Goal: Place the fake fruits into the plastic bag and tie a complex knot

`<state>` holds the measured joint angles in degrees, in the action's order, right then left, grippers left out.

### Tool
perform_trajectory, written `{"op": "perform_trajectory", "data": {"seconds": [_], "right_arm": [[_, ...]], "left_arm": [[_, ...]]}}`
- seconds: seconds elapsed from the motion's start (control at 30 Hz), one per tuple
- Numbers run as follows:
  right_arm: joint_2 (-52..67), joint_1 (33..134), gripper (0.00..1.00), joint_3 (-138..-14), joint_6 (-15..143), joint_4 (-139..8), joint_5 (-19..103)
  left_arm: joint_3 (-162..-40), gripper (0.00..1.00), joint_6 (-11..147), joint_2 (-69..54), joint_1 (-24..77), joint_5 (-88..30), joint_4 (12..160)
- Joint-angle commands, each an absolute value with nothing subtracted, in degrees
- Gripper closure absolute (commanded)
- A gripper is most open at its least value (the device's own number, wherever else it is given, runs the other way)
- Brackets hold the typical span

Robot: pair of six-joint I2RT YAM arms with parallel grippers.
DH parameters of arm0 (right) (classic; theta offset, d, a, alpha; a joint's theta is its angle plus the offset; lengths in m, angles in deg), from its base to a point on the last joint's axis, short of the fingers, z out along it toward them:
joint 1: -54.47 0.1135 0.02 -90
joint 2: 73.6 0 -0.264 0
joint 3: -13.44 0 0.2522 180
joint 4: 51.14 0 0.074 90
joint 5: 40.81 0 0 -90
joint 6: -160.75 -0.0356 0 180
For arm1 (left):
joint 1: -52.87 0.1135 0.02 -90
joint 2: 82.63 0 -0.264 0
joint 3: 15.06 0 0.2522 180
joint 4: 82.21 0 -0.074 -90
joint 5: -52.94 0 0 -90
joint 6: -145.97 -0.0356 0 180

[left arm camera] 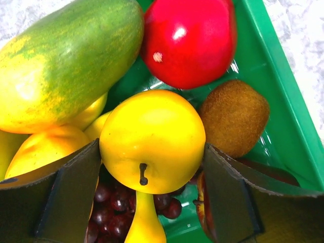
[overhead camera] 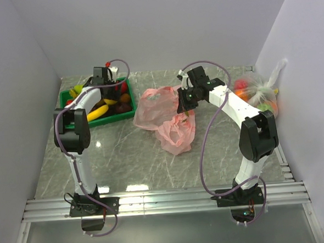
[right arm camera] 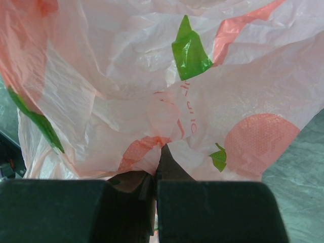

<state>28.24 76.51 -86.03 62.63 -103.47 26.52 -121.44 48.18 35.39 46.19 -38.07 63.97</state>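
Left gripper: down in the green tray. Its jaws stand wide, one finger against each side of a yellow apple, clasping it.
Yellow apple: lies on top of the pile, stalk toward the camera.
Around the apple: a red apple touches it at 12 o'clock. A brown kiwi sits just beside it at 2 o'clock, and a long green-and-yellow fruit at 10 o'clock. Dark grapes lie at 7 o'clock under the left finger, with more yellow fruit crowding in at 9 o'clock.
Right gripper: fingers pressed together, with a fold of the pink plastic bag pinched between them.
Plastic bag: lies crumpled mid-table. One lobe is at 9 o'clock from the right gripper and another sags toward 6 o'clock. It is almost touching the tray.
Tray: at 10 o'clock on the table, with a banana near its front edge.
Clear bag: holds fruit against the right wall at 2 o'clock, with a white tufted top.
Only the top view shows: the narrow gap between tray and bag. The left arm hides the grasp on the apple.
Only the left wrist view shows: the fingers on the apple.
Only the right wrist view shows: the pinch, and green and red print on the film. The film fills the frame and hides most of what lies beyond it.
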Motion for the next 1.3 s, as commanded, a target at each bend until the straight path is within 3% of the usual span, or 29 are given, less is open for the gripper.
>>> {"op": "perform_trajectory", "data": {"seconds": [0.0, 0.4, 0.87, 1.27], "right_arm": [[28.71, 76.0, 1.0, -85.31, 61.69, -102.43, 25.46], [28.97, 75.82, 1.0, -84.78, 60.73, -101.29, 25.55], [30.9, 74.42, 1.0, -84.87, 56.42, -99.88, 20.11], [30.73, 73.8, 1.0, -83.37, 54.22, -97.94, 11.93]], "left_arm": [[-122.34, 0.55, 49.82, 29.36, 45.22, -33.64, 61.0], [-118.92, 0.7, 49.55, 18.72, 46.01, -28.46, 58.01], [-106.43, 0.7, 50.17, -7.55, 45.75, 4.5, 51.76], [-107.93, 0.61, 50.97, 0.77, 33.46, -0.49, 58.78]]}}
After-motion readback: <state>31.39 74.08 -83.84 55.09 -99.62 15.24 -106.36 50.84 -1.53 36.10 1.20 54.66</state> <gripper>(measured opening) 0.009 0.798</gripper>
